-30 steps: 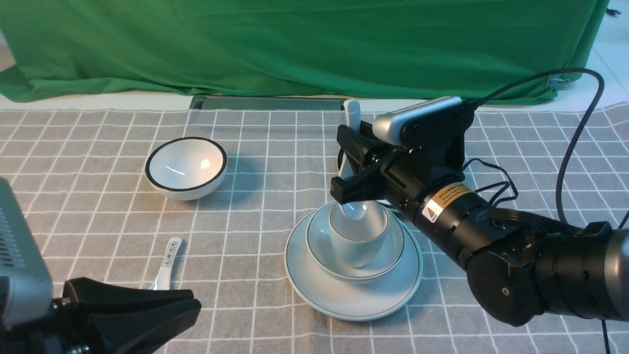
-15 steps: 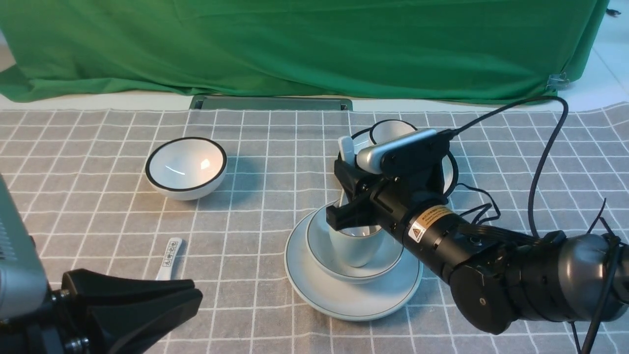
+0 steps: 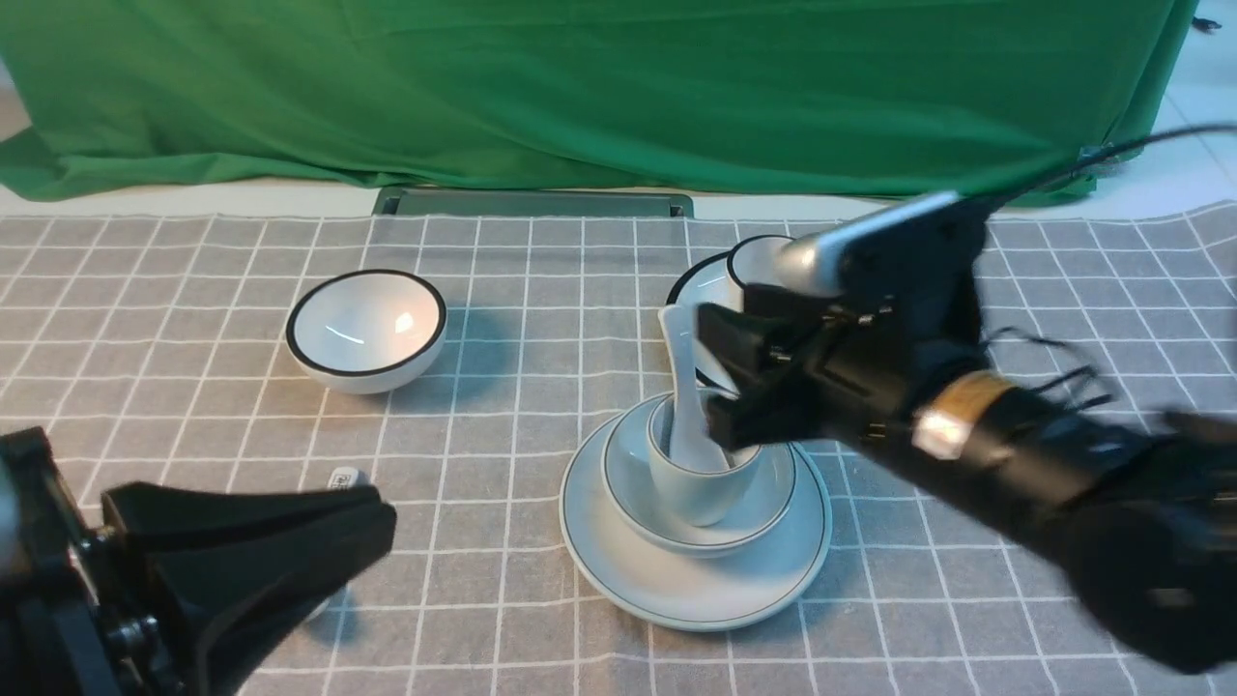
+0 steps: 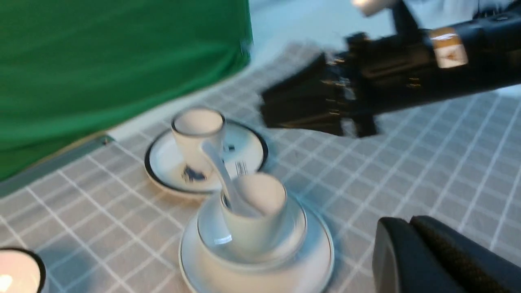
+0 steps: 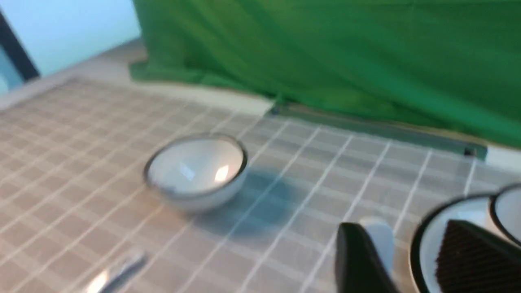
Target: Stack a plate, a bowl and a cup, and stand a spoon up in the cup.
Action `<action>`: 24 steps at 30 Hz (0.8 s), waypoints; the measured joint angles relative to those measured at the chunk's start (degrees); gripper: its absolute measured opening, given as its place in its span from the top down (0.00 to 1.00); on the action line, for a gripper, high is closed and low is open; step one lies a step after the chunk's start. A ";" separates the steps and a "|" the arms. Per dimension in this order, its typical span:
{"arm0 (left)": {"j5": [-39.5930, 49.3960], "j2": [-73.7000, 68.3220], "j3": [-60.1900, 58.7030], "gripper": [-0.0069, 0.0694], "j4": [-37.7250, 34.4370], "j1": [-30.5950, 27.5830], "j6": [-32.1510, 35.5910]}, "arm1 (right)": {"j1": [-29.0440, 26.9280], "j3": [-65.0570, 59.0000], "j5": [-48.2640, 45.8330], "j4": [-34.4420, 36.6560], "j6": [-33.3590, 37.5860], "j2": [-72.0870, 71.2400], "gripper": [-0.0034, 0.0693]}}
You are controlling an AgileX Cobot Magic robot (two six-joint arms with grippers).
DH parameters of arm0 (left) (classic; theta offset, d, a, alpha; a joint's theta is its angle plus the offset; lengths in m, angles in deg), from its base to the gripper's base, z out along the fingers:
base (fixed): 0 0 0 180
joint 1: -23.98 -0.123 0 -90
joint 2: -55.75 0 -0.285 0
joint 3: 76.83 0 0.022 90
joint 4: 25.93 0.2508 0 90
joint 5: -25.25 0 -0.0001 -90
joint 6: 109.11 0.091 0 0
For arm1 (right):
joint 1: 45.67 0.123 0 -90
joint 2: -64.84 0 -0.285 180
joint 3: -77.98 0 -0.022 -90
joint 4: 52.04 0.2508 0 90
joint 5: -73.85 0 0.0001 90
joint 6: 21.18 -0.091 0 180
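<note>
The pale plate carries the bowl, and the cup stands in the bowl. The plain white spoon stands in the cup with its handle leaning over the far-left rim. My right gripper is open just right of the handle and does not grip it; in the right wrist view the handle tip lies beside one finger. The left wrist view shows the same stack: plate, cup, spoon. My left gripper is shut and empty at the near left.
A black-rimmed bowl sits at the far left. Behind the stack, a black-rimmed plate carries a black-rimmed cup. The printed spoon is mostly hidden behind my left gripper. Green cloth hangs along the back edge.
My right gripper lowered the spoon into the cup, opened and drew back to the right. The spoon now leans free in the cup. My left gripper shifted up over the printed spoon.
</note>
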 joint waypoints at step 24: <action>-24.80 0.97 -25.26 0.89 0.23 0.00 -0.64 | 0.22 -0.21 -50.23 -0.30 1.21 -34.57 0.85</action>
